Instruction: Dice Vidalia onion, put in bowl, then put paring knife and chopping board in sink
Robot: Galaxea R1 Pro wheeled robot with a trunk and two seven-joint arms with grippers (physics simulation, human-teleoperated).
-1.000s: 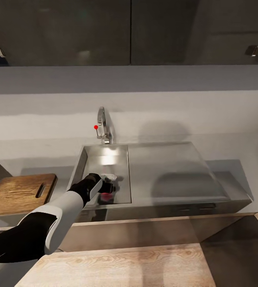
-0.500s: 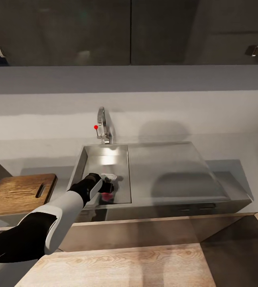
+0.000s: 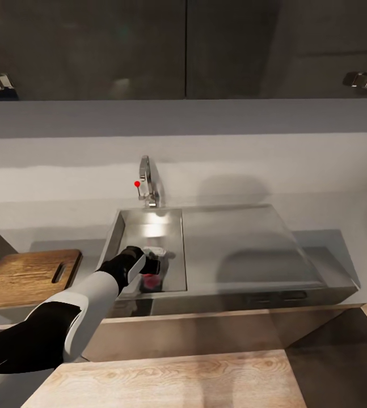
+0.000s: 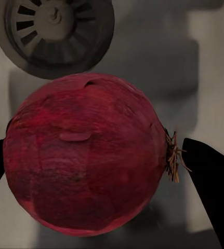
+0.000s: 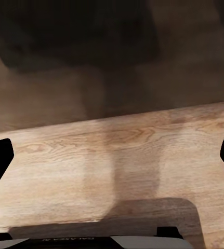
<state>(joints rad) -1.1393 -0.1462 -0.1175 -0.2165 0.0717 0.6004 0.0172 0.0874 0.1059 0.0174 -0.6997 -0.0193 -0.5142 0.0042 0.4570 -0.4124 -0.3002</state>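
Still – left end effector (image 4: 99, 166) straddling onion (image 4: 86, 155), unmoved

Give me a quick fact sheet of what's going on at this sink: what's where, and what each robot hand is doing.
place: kitchen sink set in a grey countertop
onion: red-skinned onion low in the basin, beside the round drain
left gripper: left gripper reaches into the basin, a finger on each side of the onion; whether it grips cannot be told
right gripper: right gripper open, over a light wooden surface
chopping board: chopping board on the counter left of the sink, bare
tap: tap behind the basin, red dot
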